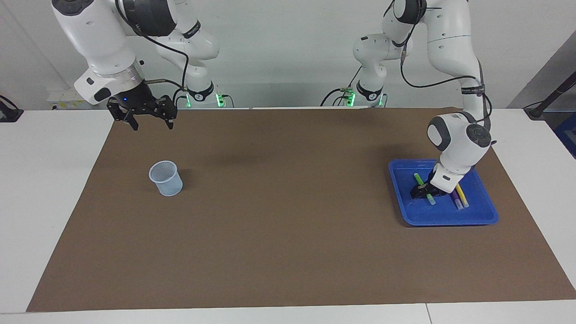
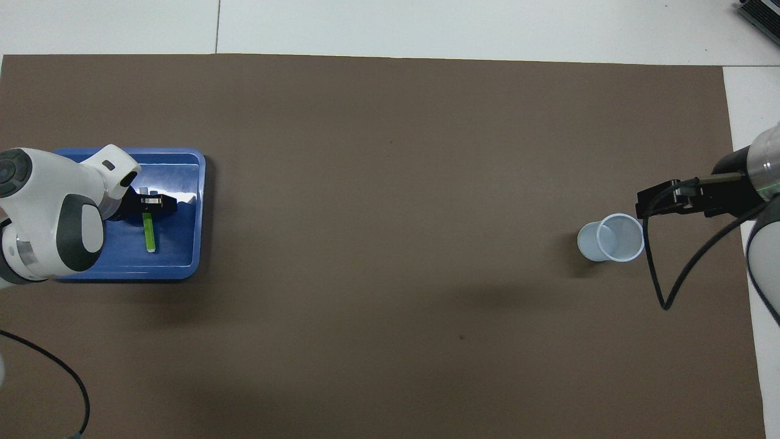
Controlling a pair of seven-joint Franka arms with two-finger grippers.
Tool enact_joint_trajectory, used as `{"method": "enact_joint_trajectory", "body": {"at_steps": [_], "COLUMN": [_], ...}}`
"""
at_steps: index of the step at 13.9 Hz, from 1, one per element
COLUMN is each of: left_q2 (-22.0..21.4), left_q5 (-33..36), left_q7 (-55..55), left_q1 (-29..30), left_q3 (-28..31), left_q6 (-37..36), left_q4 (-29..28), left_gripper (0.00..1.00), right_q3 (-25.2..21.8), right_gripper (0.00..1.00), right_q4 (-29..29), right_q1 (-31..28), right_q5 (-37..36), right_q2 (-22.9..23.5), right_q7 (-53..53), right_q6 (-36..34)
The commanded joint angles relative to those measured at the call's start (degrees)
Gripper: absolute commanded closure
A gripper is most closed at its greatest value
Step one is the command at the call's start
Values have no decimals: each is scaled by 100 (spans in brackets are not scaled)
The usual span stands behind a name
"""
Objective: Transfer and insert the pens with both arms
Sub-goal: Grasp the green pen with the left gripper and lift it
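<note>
The left gripper (image 1: 424,191) is down inside the blue tray (image 1: 450,219), set across the green pen (image 1: 425,189) about midway along it. Its jaws straddle the pen, but whether they have clamped it or only bracket it cannot be told from either view. The green pen lies flat on the tray floor, its long axis running roughly nearer-to-farther from the robots, so the jaws cross it squarely. Just beside it, toward the left arm's end of the bench, the purple pen (image 1: 457,198) and the yellow pen (image 1: 462,195) lie touching or nearly so, roughly parallel to the green one and partly hidden under the wrist.

The tray sits at the left arm's end of the brown mat (image 1: 288,252), so the left arm is clearly the nearer one for the pickup. The pale mesh cup (image 1: 166,178) stands well apart, toward the right arm's end. The right gripper (image 1: 146,114) waits in the air near that cup, its fingers spread and holding nothing.
</note>
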Motion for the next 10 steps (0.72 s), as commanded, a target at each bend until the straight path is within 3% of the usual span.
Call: {"method": "enact_joint_trajectory", "body": {"at_steps": [1, 5, 10], "left_q2": [-34, -43, -105], "left_q5": [-68, -68, -68], "left_q7": [99, 82, 73], "left_q1": [-18, -26, -26], "left_q3": [28, 28, 28], "left_q6": [111, -91, -540], "left_q4": [-44, 123, 370], "left_gripper": [0, 0, 0], "right_q3": [4, 4, 13], "right_gripper": [0, 0, 0], "right_q4": [-117, -117, -152], "right_q1": [-67, -24, 12], "right_q5": [100, 74, -6], "right_q2": [-126, -126, -109], "right_q7": [9, -35, -44], "right_q6": [55, 98, 827]}}
